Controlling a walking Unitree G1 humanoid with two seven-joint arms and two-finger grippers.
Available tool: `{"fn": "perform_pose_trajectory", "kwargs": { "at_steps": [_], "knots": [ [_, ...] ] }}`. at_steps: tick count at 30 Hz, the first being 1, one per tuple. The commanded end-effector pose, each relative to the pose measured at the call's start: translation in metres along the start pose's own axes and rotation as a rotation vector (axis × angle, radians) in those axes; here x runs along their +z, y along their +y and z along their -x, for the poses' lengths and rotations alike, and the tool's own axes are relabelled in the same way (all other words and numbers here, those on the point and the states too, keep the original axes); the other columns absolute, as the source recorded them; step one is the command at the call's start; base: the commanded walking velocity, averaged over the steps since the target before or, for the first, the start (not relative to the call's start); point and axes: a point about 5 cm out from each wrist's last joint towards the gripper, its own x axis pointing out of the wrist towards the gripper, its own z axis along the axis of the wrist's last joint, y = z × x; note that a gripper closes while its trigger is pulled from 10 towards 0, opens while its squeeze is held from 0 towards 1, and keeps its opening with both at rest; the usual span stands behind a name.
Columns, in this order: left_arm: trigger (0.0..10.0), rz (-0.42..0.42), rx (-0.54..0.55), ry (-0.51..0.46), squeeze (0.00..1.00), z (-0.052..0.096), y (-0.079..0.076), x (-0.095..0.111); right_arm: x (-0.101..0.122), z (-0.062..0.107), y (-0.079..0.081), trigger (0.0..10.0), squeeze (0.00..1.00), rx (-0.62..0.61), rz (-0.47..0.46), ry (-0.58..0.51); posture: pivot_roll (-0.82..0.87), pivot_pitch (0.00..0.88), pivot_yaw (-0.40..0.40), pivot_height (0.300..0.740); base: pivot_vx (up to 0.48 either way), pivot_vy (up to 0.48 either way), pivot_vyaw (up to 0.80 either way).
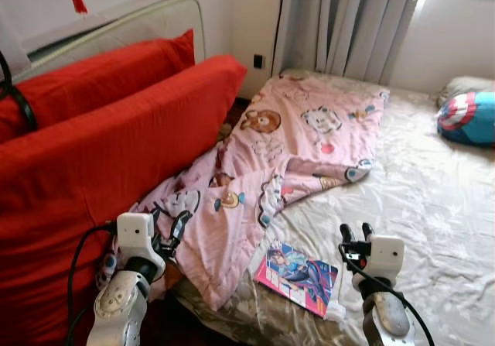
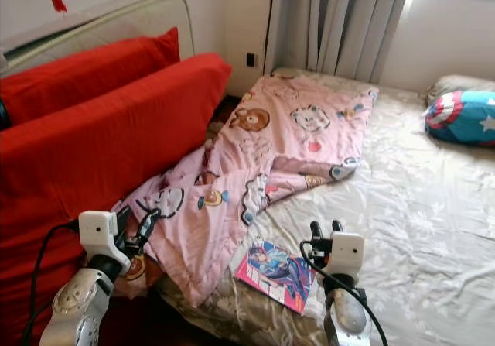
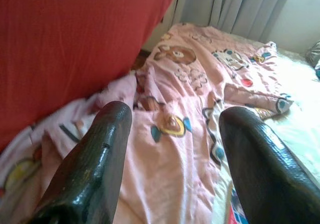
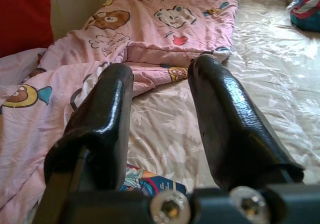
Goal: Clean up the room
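Left pincer: the left pincer (image 1: 172, 234) is at the lower left of the frame, just over the low edge of the pink blanket. Its two black fingers (image 3: 95, 169) are spread apart and hold nothing.
Right pincer: the right pincer (image 1: 356, 235) is at the lower right, above the bed and near the book. Its fingers are apart too, with nothing between them.
Why they are there: I think both arms are held out in front, ready to pick something up. No thing is touched yet.
Blanket: the pink blanket (image 1: 294, 145) with little cartoon animals lies crumpled across the bed, from the middle top down to the lower left. One end slides off the bed's edge by the red cushions. It looks like the main thing to tidy.
Book: a colourful picture book (image 1: 298, 276) lies flat on the sheet at the bottom middle, just beside the blanket's edge.
Bed: the bed (image 1: 433, 199) has a pale, shiny, wrinkled sheet.
Cushions: two big red cushions (image 1: 100, 145) lean up on the left.
Pillow: a blue, red and white pillow (image 1: 470, 118) sits at the far right.
Room: grey curtains (image 1: 348, 21) hang at the top, by a bright window.
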Motion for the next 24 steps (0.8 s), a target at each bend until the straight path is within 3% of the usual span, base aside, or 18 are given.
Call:
{"fn": "perform_pose_trajectory", "kwargs": {
  "at_steps": [1,8,10,24],
  "knots": [
    [10.0,-0.001,0.020,-0.010,0.00,0.000,0.004,0.005,0.004,-0.003,0.000,10.0,0.00,0.007,-0.001,-0.005,0.05,0.040,-0.042,0.675,0.000,0.000,0.00],
    [10.0,0.001,0.067,-0.030,0.00,-0.001,0.014,0.011,0.004,-0.003,0.005,10.0,0.00,0.037,0.011,0.011,0.05,0.047,-0.042,0.665,0.000,0.000,0.00],
    [10.0,-0.008,0.064,-0.020,0.00,-0.003,0.014,0.011,0.004,-0.003,0.005,10.0,0.00,0.031,0.016,0.010,0.05,0.048,-0.042,0.645,0.000,0.000,0.00],
    [10.0,-0.009,0.044,-0.023,0.00,-0.005,0.005,0.010,0.002,-0.001,0.010,10.0,0.00,0.033,-0.026,0.003,0.05,0.058,-0.037,0.645,0.000,0.000,0.00]
  ]
}}
